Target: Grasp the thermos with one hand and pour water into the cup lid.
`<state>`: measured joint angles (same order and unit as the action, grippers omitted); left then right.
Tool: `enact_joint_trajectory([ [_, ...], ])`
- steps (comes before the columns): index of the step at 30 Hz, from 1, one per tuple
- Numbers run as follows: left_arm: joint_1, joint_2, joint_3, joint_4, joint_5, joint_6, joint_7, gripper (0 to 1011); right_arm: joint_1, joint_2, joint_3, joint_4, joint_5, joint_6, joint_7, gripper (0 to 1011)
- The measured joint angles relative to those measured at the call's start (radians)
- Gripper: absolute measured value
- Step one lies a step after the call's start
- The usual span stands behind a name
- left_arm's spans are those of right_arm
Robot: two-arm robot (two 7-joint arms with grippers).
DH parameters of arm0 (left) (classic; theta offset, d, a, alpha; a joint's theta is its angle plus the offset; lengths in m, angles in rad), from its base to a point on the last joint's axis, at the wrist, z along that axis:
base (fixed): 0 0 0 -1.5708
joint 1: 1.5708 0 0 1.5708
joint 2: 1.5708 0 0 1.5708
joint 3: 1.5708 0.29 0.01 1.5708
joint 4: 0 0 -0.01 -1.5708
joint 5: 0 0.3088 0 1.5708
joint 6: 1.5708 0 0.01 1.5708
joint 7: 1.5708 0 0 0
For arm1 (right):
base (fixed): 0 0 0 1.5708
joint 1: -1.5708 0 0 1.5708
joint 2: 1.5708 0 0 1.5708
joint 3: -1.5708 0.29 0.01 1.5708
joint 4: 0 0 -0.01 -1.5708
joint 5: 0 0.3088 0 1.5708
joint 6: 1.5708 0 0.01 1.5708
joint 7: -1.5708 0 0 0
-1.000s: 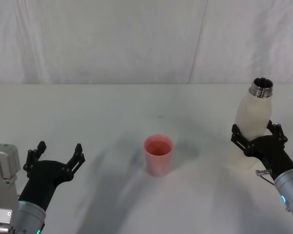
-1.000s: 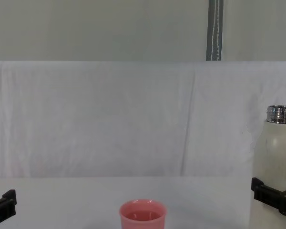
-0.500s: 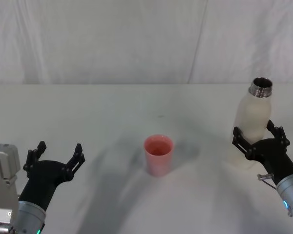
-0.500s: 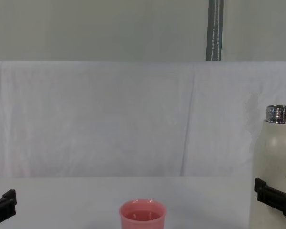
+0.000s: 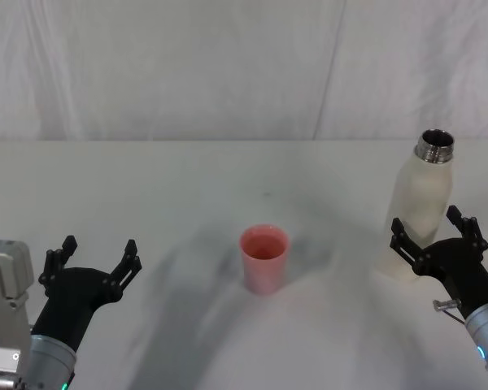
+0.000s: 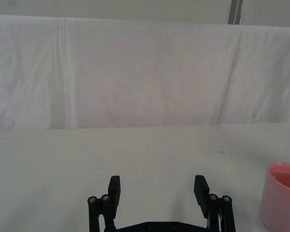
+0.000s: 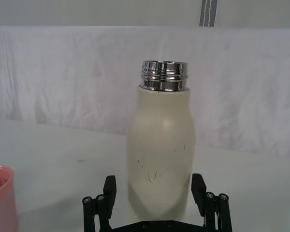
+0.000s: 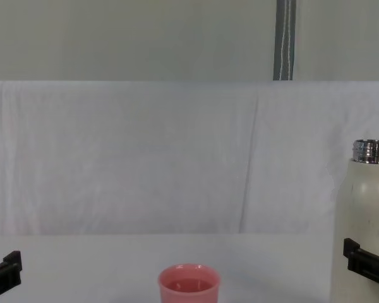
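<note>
The cream-white thermos [image 5: 423,207] stands upright and uncapped on the table at the right, also seen in the right wrist view [image 7: 159,154] and the chest view [image 8: 366,214]. My right gripper [image 5: 427,236] is open just in front of its lower body, one finger on each side [image 7: 153,186]. The pink cup lid [image 5: 264,258] sits mid-table with pink-tinted water [image 5: 264,244] inside, and shows in the chest view too [image 8: 189,287]. My left gripper [image 5: 99,248] rests open near the left front, holding nothing [image 6: 157,186].
A white cloth covers the table [image 5: 187,187] and hangs as a backdrop [image 8: 145,158]. A grey pole [image 8: 284,38] rises behind it. Bare table lies between the cup lid and each gripper.
My right gripper has shifted slightly, still open at the thermos. The thermos now stands straight. The left arm and the cup lid have not moved.
</note>
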<state>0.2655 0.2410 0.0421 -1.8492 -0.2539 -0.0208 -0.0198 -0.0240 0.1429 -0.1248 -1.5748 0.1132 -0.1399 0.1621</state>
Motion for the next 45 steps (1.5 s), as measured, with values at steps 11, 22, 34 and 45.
enact_joint_trajectory([
  [11, 0.0, 0.0, 0.0, 0.0, 0.0, 0.0, 0.0, 1001, -0.056, 0.015, 0.002, -0.055, -0.016, -0.004, 0.001, 1001],
  [22, 0.0, 0.0, 0.0, 0.0, 0.0, 0.0, 0.0, 1001, -0.089, 0.023, -0.028, -0.079, -0.018, -0.022, 0.032, 1001],
  [34, 0.0, 0.0, 0.0, 0.0, 0.0, 0.0, 0.0, 1001, -0.113, 0.034, -0.068, -0.081, -0.012, -0.025, 0.063, 1001],
  [45, 0.0, 0.0, 0.0, 0.0, 0.0, 0.0, 0.0, 1001, -0.108, 0.032, -0.108, -0.047, 0.004, -0.037, 0.084, 1001],
])
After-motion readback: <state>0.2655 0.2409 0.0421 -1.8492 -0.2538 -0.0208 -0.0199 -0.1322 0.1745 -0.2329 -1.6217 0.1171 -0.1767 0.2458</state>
